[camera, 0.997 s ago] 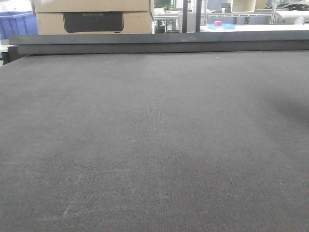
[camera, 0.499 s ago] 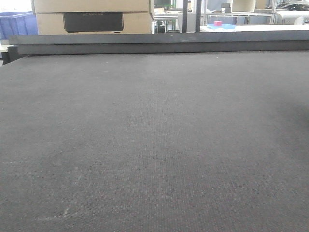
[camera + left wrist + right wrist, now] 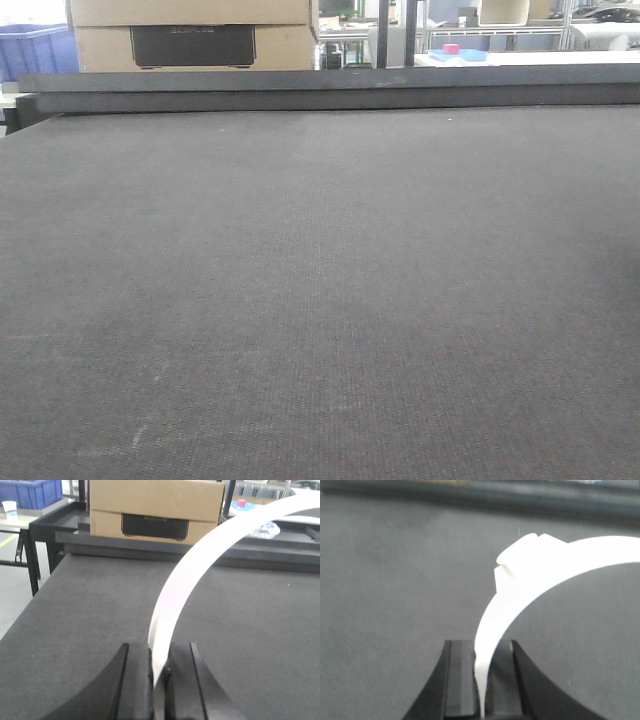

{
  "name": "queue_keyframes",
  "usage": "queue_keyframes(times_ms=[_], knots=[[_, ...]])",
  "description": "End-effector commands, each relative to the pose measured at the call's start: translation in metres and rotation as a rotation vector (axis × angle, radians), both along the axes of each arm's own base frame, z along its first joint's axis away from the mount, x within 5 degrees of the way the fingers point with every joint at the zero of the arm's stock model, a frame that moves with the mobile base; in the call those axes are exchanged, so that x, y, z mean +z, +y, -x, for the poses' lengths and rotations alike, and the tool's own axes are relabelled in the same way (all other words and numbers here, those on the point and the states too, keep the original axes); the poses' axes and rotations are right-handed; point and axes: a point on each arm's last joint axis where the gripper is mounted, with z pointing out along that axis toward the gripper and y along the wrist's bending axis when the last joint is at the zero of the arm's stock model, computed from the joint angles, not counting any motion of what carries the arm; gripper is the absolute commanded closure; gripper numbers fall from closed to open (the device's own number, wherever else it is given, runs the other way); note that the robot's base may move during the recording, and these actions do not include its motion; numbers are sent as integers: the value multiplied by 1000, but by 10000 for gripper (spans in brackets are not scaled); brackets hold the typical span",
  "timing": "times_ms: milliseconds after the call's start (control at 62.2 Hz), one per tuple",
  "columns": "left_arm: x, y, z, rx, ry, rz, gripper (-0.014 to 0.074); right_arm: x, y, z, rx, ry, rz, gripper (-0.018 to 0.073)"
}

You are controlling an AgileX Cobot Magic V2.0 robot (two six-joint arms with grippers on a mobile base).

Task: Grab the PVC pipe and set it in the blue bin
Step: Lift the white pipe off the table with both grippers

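Note:
In the left wrist view my left gripper (image 3: 159,652) is shut on the thin wall of a white curved PVC pipe (image 3: 200,565), which arcs up and to the right above the dark table (image 3: 90,610). In the right wrist view my right gripper (image 3: 482,647) is shut on a white curved pipe wall (image 3: 530,575) with a stepped end, also held above the table. I cannot tell whether both hold the same piece. A blue bin (image 3: 35,50) stands beyond the table's far left corner and also shows in the left wrist view (image 3: 35,492). Neither the grippers nor the pipe show in the front view.
A cardboard box (image 3: 190,30) with a dark panel stands behind the table's raised back edge (image 3: 320,90) and shows in the left wrist view (image 3: 155,510). A white cup (image 3: 9,509) sits on a side bench at the left. Shelving with small items stands at the back right.
A faint dark shadow at the right edge of the table in the front view has shifted nearer the camera. Nothing else in that view has moved.

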Motion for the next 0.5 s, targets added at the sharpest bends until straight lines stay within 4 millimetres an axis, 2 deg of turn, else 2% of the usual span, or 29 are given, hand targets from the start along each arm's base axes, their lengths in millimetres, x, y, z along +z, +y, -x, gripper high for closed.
queue_keyframes(times_ms=[0,290,483], knots=[[4,-2,4,-16,-45,-2,707,7,-1,12,5,-72,-10,728],[9,-17,6,-199,-102,-50,707,18,-5,38,15,-166,-58,728],[9,-19,6,-222,-103,-48,707,20,-4,47,27,-187,-100,728]])
